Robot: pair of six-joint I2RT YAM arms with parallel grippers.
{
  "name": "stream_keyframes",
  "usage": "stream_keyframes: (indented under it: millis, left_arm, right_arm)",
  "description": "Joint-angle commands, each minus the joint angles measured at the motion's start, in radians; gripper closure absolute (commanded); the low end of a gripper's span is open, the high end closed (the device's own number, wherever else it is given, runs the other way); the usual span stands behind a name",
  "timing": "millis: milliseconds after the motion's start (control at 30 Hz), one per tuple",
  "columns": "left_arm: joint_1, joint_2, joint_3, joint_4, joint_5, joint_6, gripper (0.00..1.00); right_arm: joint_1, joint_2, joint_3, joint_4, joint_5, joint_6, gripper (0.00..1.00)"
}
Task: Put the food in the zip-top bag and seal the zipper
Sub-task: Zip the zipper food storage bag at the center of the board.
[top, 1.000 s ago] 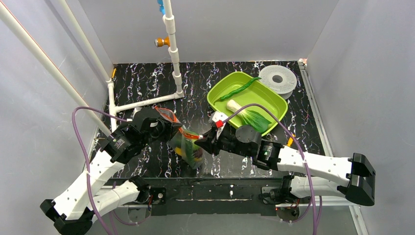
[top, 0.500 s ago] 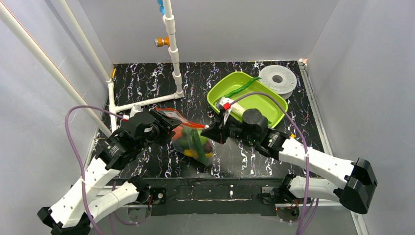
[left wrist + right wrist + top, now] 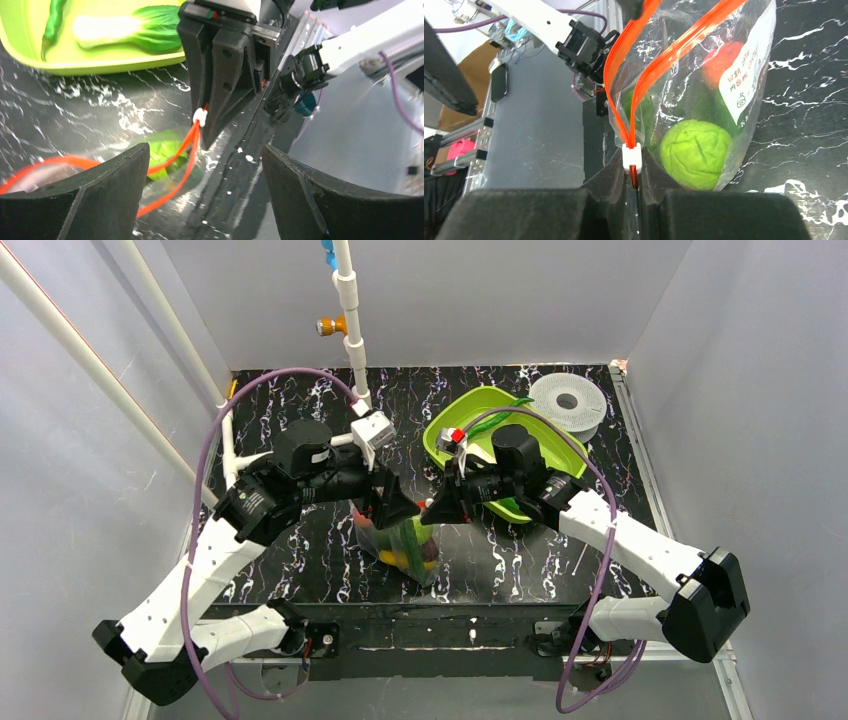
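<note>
**A:** Where's the bag (image 3: pixel 405 545)?

**B:** At the front middle of the desk (image 3: pixel 300 410), between the two arms, with its mouth up and its lower end down by the desk top

**A:** What's the right tool (image 3: pixel 631 175) doing?

**B:** It's clenched on the end of the zipper (image 3: pixel 630 132), just under the little white slider (image 3: pixel 631 156). From there the two orange strips run apart, so the mouth is open

**A:** And the left tool (image 3: pixel 205 155)?

**B:** It's spread wide and holding nothing. Its wrist view shows the zipper running from behind one finger (image 3: pixel 95 195) across to the right tool's tips

**A:** What's inside?

**B:** A round green cabbage (image 3: pixel 696 147) against the plastic, with a red-orange fruit (image 3: pixel 721 62) further in beside a white label (image 3: pixel 746 65). The top view shows yellow and something dark lower down, too small to name

**A:** Is any food outside the bag?

**B:** A bok choy (image 3: pixel 130 32) and a long green pepper (image 3: pixel 52 20) lie in the lime tray (image 3: pixel 100 67), behind the right tool
</note>
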Motion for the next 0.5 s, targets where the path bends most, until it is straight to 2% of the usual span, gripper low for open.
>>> stream_keyframes:
  millis: [0, 133, 233, 300, 467]
  left_arm:
    - [0.004, -0.011, -0.052, 0.149, 0.143, 0.272, 0.18]
    - [0.004, -0.015, -0.152, 0.276, 0.230, 0.294, 0.17]
    - [0.003, 0.036, -0.162, 0.241, 0.236, 0.290, 0.21]
    - [0.004, 0.073, -0.147, 0.188, 0.186, 0.289, 0.27]
    - [0.004, 0.102, -0.135, 0.098, 0.053, 0.290, 0.71]
  right_arm:
    - [-0.010, -0.031, 0.045, -0.028, -0.081, -0.013, 0.99]
    - [-0.015, -0.048, 0.038, -0.029, -0.084, -0.013, 0.99]
    - [-0.018, -0.057, 0.032, -0.024, -0.084, -0.013, 0.99]
    - [-0.020, -0.063, 0.032, -0.021, -0.087, -0.012, 0.99]
    - [-0.021, -0.074, 0.035, -0.034, -0.097, -0.024, 0.99]
